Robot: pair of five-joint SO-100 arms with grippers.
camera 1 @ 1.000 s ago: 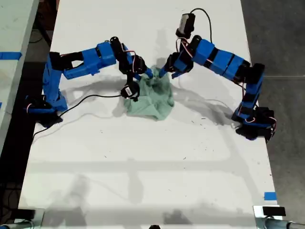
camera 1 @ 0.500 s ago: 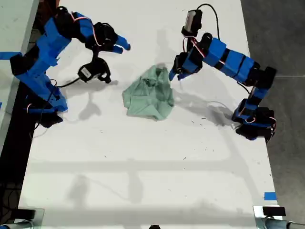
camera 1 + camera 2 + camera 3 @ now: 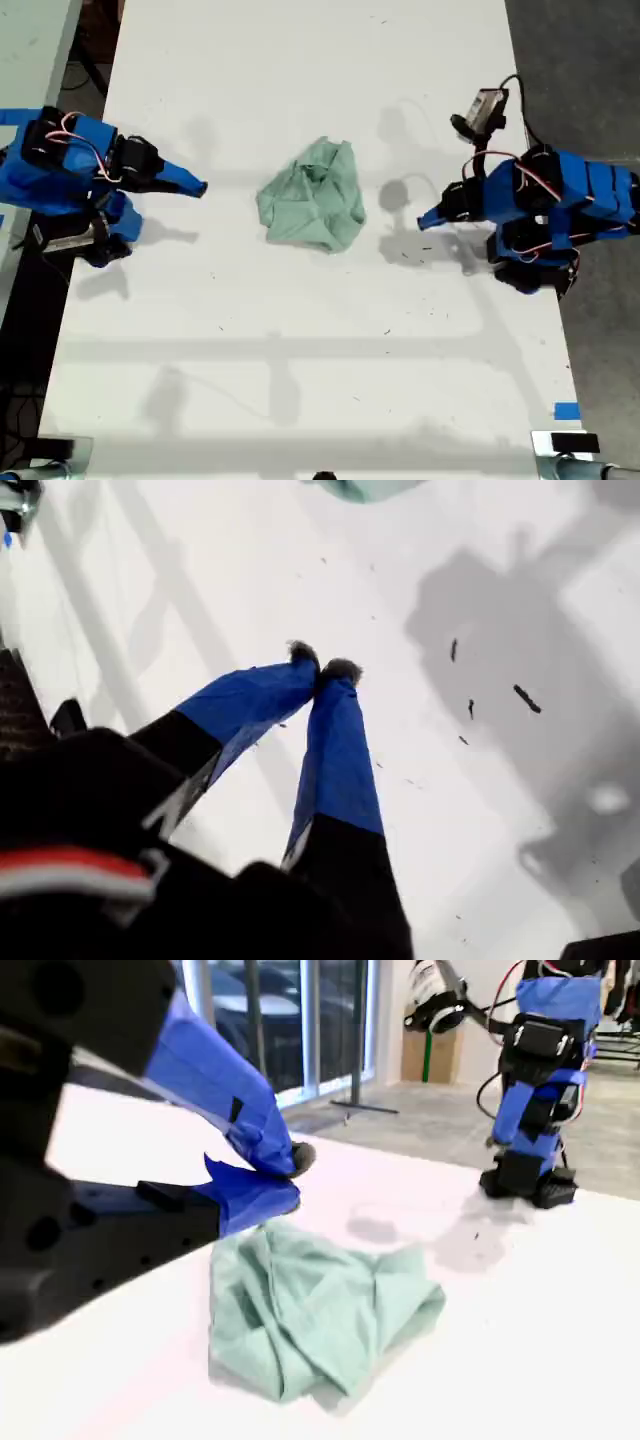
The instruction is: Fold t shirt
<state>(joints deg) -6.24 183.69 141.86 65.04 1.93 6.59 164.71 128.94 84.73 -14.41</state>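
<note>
Between both arms, the t shirt (image 3: 312, 196) lies crumpled on the table (image 3: 300, 350)

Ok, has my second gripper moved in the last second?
Yes. My second gripper was at the t shirt and has pulled back toward the exterior view's left, clear of the shirt, which has stayed in place.

No text, label, brand, number or sign could be read anywhere in these views.
</note>
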